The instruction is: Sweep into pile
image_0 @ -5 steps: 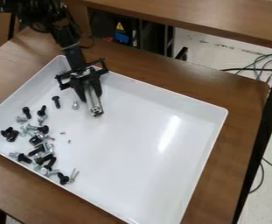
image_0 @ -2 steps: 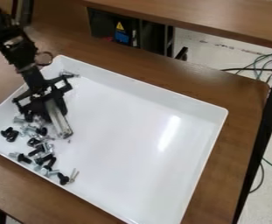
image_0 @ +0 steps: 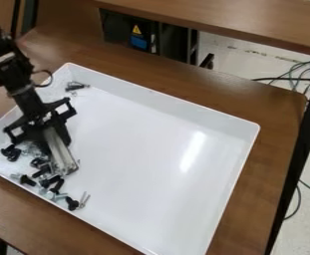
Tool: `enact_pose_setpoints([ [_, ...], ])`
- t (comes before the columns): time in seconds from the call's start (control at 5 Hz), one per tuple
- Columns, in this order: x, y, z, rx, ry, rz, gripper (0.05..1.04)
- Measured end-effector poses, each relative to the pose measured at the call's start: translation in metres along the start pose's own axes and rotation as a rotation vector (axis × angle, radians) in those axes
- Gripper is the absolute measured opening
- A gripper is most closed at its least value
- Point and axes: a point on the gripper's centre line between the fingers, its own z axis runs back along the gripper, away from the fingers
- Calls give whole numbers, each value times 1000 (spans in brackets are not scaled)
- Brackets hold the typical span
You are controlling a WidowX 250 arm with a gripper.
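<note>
Claw (image_0: 53,136) and metal bar (image_0: 61,155) now stand nearer the tray's (image_0: 158,164) near-left edge than in the earlier frame. Claw state: closed on the bar, which slants down with its free end beside the main heap of bolts (image_0: 53,181). Task items: the heap lies along that edge, 2 thin pins (image_0: 84,199) at its side; 1 small cluster of screws (image_0: 75,86) sits apart by the far corner.

Risks noted. Pushing on toward the edge could jam bolts against the wall, tilting or twisting the bar in the claw's grip. If the bar's end rides high, small pieces may slip beneath it. A sideways stroke could scatter the heap. Judged as it lies, the far cluster is likely to be missed without a separate pass.
</note>
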Motion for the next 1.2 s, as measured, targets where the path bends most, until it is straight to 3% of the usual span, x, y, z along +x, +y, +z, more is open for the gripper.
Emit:
enact_pose_setpoints([
  [0.2,-8,-14,5,3,-14,-69,362],
  [0.6,-66,-112,-7,118,-15,-428,362],
  [0.8,-89,-131,-44,191,76,-519,362],
  [1.2,-107,-137,-66,244,125,-569,362],
])
